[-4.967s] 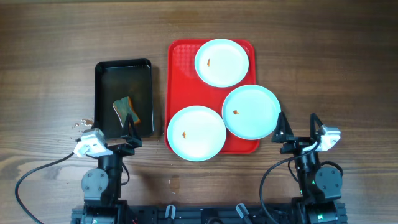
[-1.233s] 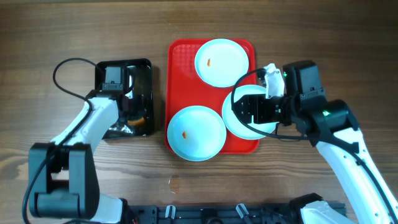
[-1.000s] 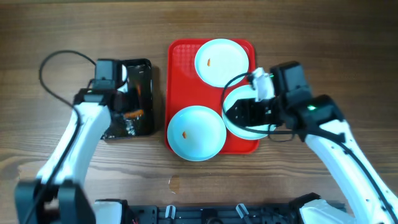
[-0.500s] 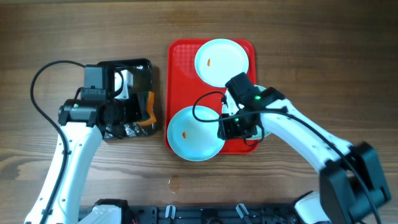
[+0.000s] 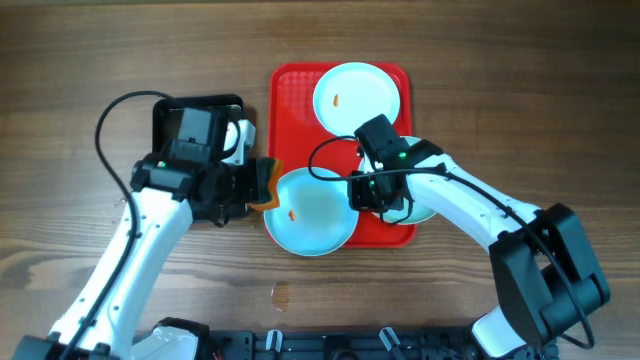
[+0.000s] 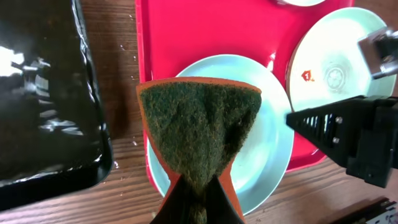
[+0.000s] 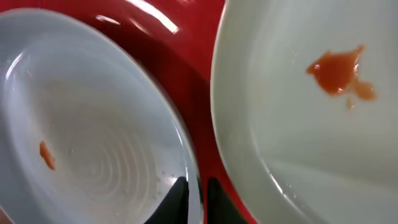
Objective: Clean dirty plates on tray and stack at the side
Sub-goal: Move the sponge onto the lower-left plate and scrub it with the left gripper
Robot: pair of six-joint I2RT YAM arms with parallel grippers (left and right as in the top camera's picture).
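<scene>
Three pale plates lie on the red tray [image 5: 293, 110]. The far plate [image 5: 357, 97] carries an orange smear. The right plate [image 5: 425, 195] is half hidden under my right arm; its smear [image 7: 339, 71] shows in the right wrist view. My right gripper [image 5: 356, 195] is shut on the right rim of the near plate [image 5: 308, 212], one finger inside the rim [image 7: 196, 180] and one outside. My left gripper [image 6: 199, 202] is shut on a green and orange sponge [image 6: 199, 127], which hangs over that plate's left edge.
A black tray [image 6: 43, 112] with water in it lies left of the red tray, partly under my left arm. The right gripper's black body [image 6: 348, 134] stands close to the sponge across the near plate. Bare wooden table surrounds both trays.
My right gripper came down from right of the red tray to the near plate and closed on its rim. My left arm carried the sponge out of the black tray to the near plate's left edge.
</scene>
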